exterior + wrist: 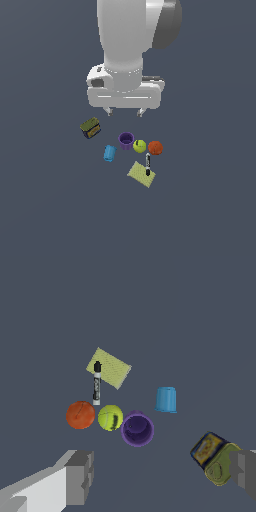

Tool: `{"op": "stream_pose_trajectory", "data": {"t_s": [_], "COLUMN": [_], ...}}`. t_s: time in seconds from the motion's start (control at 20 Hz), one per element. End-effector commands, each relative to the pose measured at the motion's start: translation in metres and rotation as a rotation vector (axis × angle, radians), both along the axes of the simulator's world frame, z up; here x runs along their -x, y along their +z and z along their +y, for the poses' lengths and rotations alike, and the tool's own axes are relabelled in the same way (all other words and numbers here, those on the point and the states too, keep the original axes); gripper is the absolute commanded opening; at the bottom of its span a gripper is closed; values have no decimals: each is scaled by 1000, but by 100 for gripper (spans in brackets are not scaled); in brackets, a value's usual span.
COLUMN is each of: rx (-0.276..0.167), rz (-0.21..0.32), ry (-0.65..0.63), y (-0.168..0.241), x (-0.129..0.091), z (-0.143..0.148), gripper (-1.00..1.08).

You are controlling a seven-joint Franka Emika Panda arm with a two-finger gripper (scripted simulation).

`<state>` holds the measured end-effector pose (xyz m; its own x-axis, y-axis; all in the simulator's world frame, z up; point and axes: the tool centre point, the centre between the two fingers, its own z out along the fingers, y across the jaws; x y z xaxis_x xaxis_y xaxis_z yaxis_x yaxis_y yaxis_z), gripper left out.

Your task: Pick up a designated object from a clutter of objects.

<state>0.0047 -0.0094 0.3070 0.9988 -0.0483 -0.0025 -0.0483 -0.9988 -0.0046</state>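
Note:
The thin marker pen (147, 164) (96, 383) has a whitish-grey barrel and one black end. It lies on the floor with one end over the yellow-green flat pad (142, 174) (109, 368), beside the green tennis ball (139, 146) (110, 417) and the orange-red ball (155, 147) (80, 415). My gripper (125, 111) hangs open and empty well above the clutter. Its fingers (79, 476) frame the wrist view, far apart.
A purple cup (126, 140) (137, 428) stands next to the tennis ball. A blue cup (109, 153) (166, 399) lies near it. An olive box (90, 128) (216, 458) sits toward the exterior view's left, close to one fingertip in the wrist view.

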Motion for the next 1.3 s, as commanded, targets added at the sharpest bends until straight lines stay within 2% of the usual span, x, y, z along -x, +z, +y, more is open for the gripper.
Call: {"op": "stream_pose_trajectory", "data": {"t_s": [0.0, 0.45, 0.75, 1.25], "rx": [0, -30, -29, -19], "rz": [0, 5, 5, 5], "ry": [0, 31, 29, -5], "y": [0, -2, -4, -38], "x": [0, 4, 4, -13], "z": [0, 25, 25, 37], "gripper": [100, 100, 100, 100]}}
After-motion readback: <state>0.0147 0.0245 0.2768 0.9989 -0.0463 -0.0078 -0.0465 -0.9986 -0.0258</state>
